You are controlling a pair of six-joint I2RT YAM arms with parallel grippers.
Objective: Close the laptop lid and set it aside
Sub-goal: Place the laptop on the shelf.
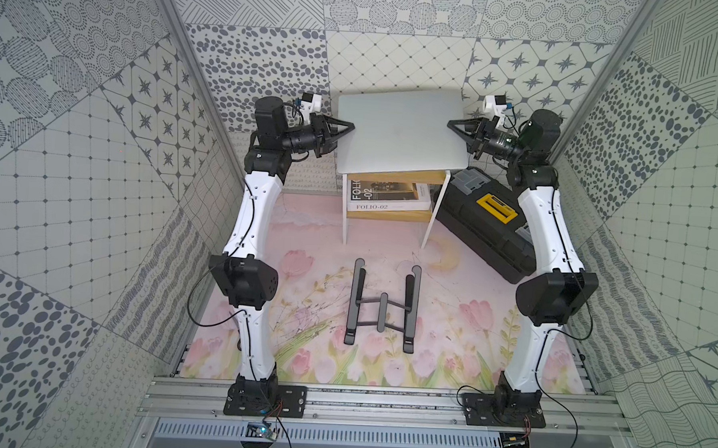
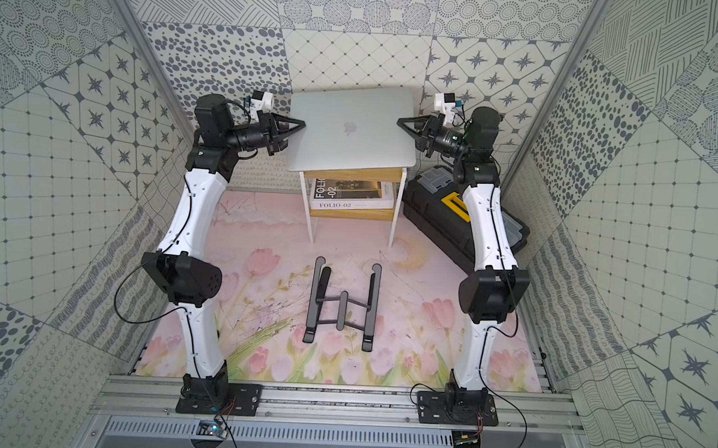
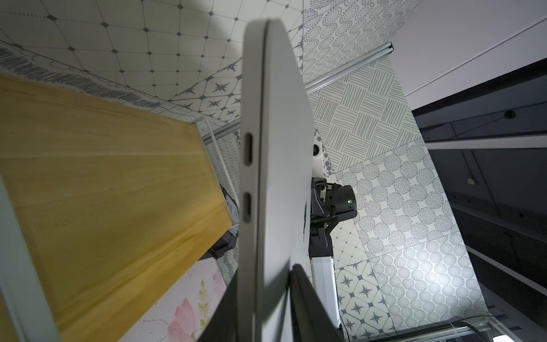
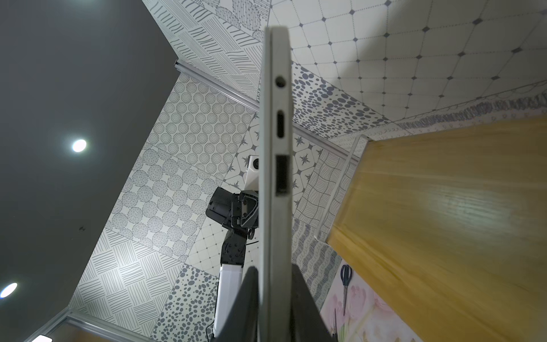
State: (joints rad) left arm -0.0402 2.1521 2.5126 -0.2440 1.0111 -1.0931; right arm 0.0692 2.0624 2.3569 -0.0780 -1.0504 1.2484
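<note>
Nearest you, the dark grey folding stand lies on the floral desk. Further back, a black plastic toolbox with a yellow handle lies beside the small white-legged wooden shelf unit. Over that unit is the thin silver aluminium laptop, closed, logo up. Your right gripper clamps one side edge; your left gripper is opening around the other.

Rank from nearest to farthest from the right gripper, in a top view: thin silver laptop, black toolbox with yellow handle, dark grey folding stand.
1. Thin silver laptop: held by the right gripper.
2. Black toolbox: lower, on the mat's right side.
3. Dark grey folding stand: front centre.
</note>
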